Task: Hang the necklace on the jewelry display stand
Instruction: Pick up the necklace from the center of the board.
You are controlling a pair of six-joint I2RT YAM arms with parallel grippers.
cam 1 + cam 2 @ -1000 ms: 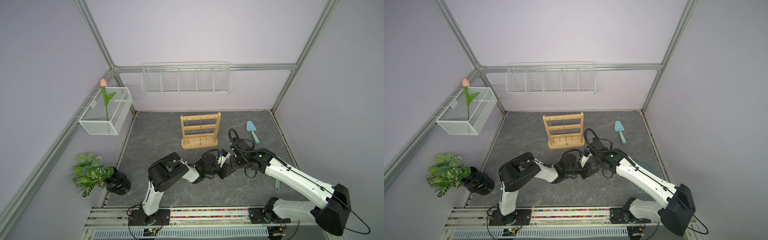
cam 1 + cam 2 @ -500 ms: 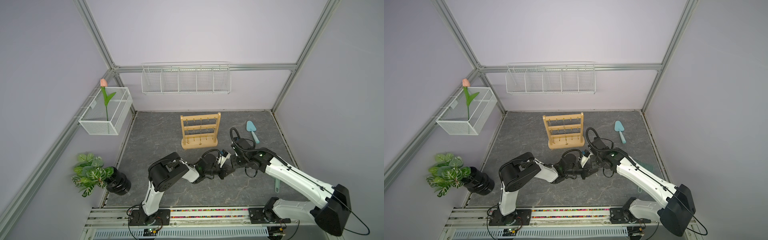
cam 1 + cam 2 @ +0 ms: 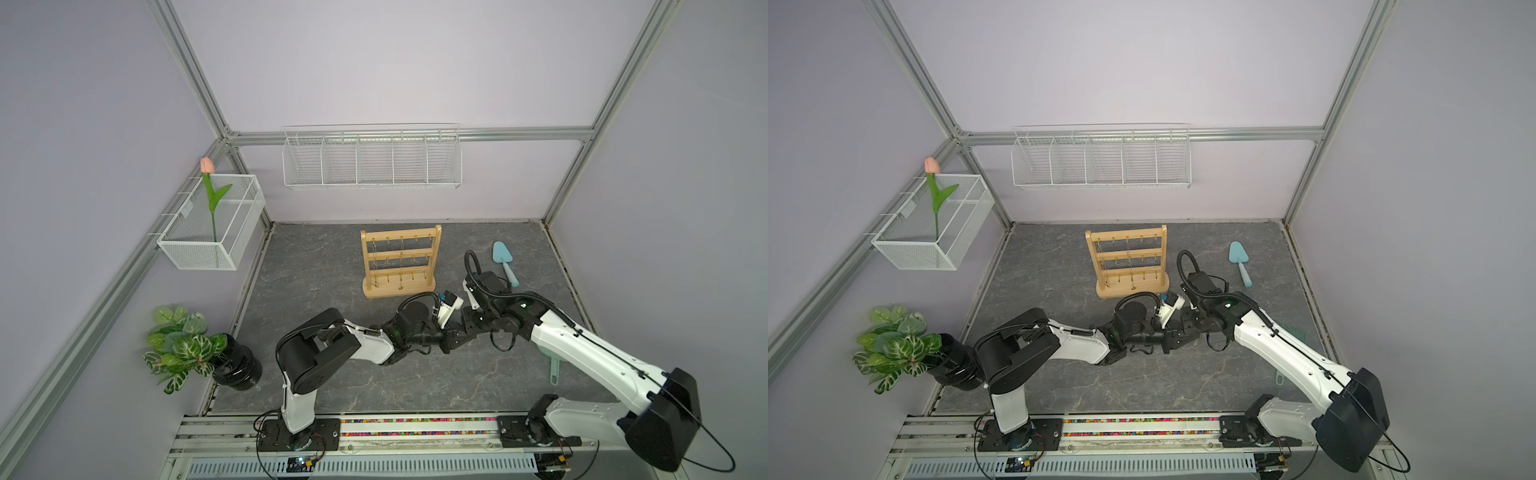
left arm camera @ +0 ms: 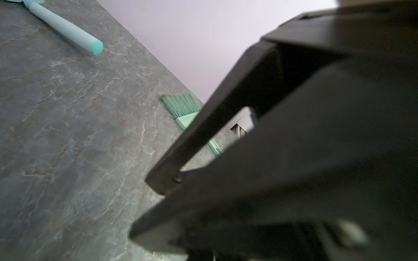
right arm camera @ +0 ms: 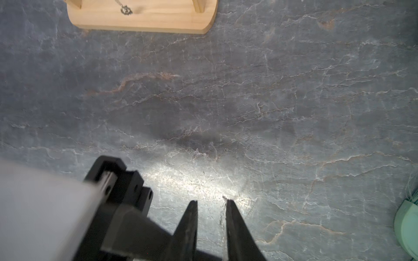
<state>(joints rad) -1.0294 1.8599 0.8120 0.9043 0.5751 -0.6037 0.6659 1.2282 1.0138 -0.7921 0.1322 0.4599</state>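
Observation:
The jewelry display stand (image 3: 401,253) (image 3: 1128,253) is a light wooden rack in mid-table with thin chains on its hooks; its base (image 5: 144,18) carries a hanging pendant. Just in front of it my two grippers meet tip to tip. My right gripper (image 5: 211,201) (image 3: 462,332) stands open, and the necklace (image 5: 222,217), a fine silver chain, runs along the inner face of one finger. My left gripper (image 3: 451,345) (image 3: 1172,343) is shut beside it. Blurred black gripper parts fill the left wrist view, with a thin pale strand at its lower edge.
A teal trowel (image 3: 504,266) (image 4: 67,29) lies right of the stand. A green brush (image 4: 181,106) (image 5: 407,228) lies near the right wall. A potted plant (image 3: 195,349) stands front left. White wire baskets (image 3: 372,158) (image 3: 212,228) hang on the back and left walls.
My left gripper has closed and my right gripper's jaws have then parted. My right arm has stayed almost where it was, while my left gripper has risen a little.

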